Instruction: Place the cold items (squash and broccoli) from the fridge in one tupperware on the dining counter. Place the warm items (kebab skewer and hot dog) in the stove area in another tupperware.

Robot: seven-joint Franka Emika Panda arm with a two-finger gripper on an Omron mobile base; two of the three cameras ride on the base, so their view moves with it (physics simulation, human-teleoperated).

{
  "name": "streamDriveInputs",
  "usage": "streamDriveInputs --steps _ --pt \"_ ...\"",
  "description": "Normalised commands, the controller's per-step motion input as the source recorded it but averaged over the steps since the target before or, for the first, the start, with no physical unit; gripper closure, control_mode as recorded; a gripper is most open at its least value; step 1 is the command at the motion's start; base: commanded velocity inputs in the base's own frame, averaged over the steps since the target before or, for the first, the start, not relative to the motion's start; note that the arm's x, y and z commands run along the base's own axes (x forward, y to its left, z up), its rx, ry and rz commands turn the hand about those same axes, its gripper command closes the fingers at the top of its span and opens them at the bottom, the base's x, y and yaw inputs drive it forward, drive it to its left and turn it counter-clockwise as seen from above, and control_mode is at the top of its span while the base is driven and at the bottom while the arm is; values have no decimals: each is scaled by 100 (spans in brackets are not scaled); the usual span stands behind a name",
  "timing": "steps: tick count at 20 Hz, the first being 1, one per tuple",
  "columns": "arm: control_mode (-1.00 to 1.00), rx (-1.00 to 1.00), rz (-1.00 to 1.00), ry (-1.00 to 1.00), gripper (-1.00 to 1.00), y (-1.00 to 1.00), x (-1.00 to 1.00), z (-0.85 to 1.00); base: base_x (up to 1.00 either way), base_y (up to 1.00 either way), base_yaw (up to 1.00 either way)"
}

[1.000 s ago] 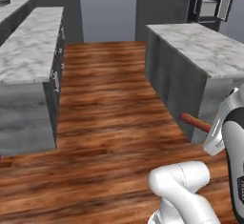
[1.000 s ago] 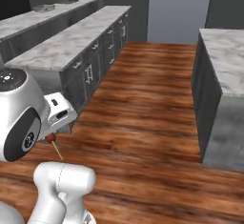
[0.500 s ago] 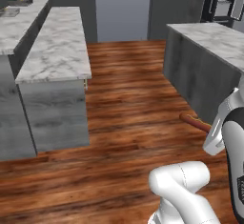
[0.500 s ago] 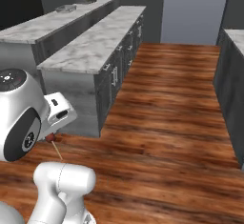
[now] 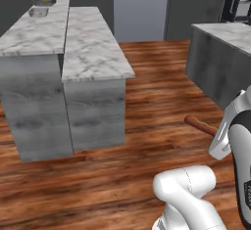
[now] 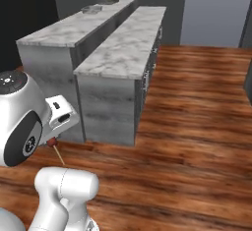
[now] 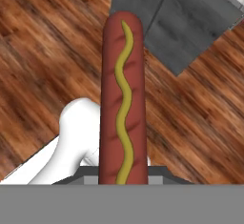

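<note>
The kebab skewer, a reddish-brown sausage with a wavy mustard line, rises from the bottom of the hand view, over the wood floor. My gripper is shut on it at the right of the left base view, well above the floor. The kebab skewer's free end sticks out to the left of the hand. In the right base view a reddish tip shows under the hand. Two small grey containers, possibly the tupperware, sit at the far end of the raised counter. Squash, broccoli and hot dog are out of view.
A long marble-topped island with a higher ledge stands ahead on the left. Another grey counter stands to the right, with a dark rack behind it. Wood floor runs between them.
The whole scene has shifted in both base views, so the base has moved. The left island now appears closer and more central. The kebab skewer stays in the shut gripper.
</note>
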Motion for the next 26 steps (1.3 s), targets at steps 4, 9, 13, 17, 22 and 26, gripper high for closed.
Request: streamDriveInputs --steps 4,9,13,17,22,26 --pt "100 0 0 0 100 0 0 0 0 100 0" --pt "100 0 0 0 100 0 0 0 0 100 -4" --pt "100 0 0 0 100 0 0 0 0 100 -15" --pt "100 0 0 0 100 0 0 0 4 100 -21" --pt "100 0 0 0 100 0 0 0 15 100 -25" --pt "100 0 0 0 100 0 0 0 25 100 -27"
